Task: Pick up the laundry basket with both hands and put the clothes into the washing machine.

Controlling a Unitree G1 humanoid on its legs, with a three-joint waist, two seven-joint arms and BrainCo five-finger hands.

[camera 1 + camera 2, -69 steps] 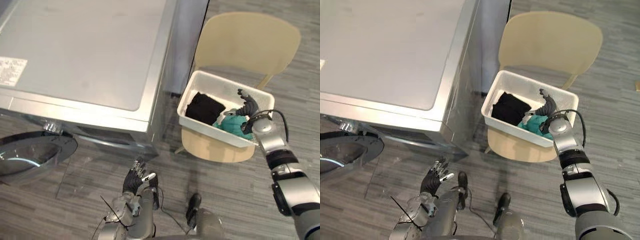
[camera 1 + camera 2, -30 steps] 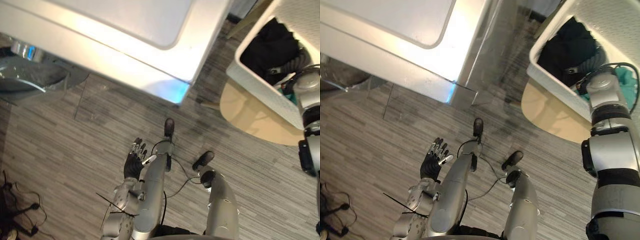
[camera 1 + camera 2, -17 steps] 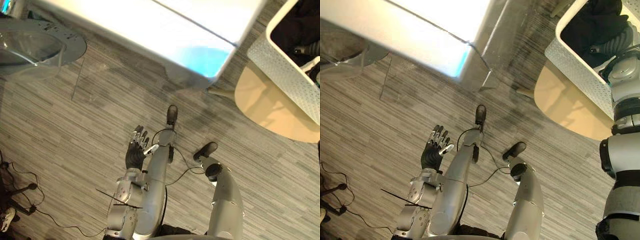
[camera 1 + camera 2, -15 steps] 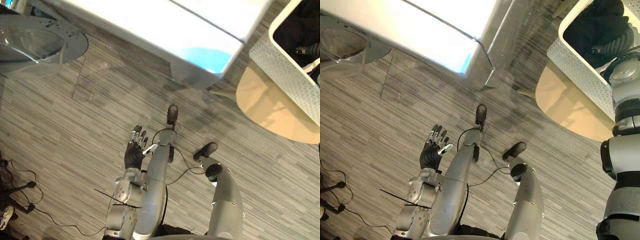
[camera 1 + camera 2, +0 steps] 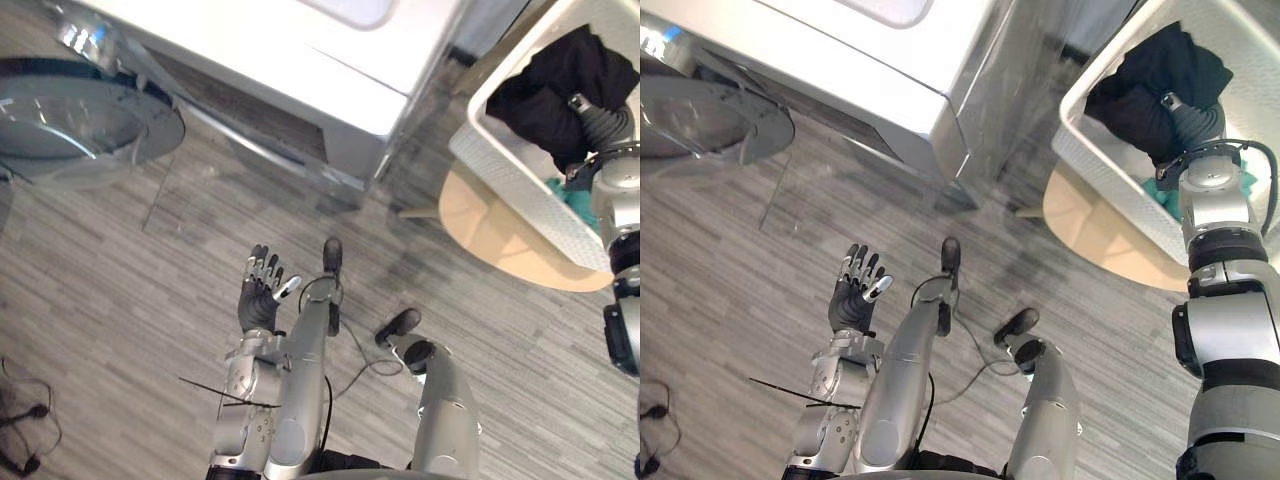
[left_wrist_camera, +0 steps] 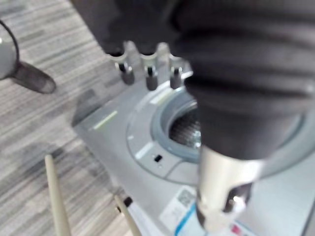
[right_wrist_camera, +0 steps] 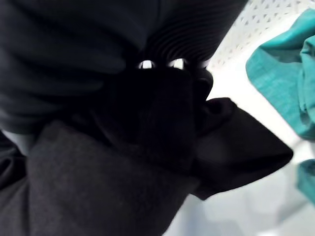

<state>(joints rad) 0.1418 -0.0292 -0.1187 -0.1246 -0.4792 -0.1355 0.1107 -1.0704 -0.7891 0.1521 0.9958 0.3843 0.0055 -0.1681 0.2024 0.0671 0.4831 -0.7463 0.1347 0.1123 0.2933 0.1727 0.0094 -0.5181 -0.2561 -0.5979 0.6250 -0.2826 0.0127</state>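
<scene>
A white laundry basket [image 5: 520,180] rests on a beige chair [image 5: 495,230] at the upper right. It holds a black garment [image 5: 555,85] and a teal garment [image 5: 583,185]. My right hand [image 5: 602,125] reaches into the basket. In the right wrist view its fingers [image 7: 147,64] curl into the bunched black garment [image 7: 147,162], with the teal garment [image 7: 285,73] beside it. My left hand [image 5: 258,295] hangs over the floor, low in the middle, with straight fingers [image 6: 150,73] and nothing in it.
The silver washing machine [image 5: 300,50] stands at the upper left, its round glass door [image 5: 80,120] swung open toward the floor. The left wrist view looks at the drum opening [image 6: 189,130]. Grey plank floor [image 5: 150,300] lies between machine and chair.
The camera has swung, so the whole scene has shifted. My right hand's fingers have curled into the black garment in the basket. My left hand stays open.
</scene>
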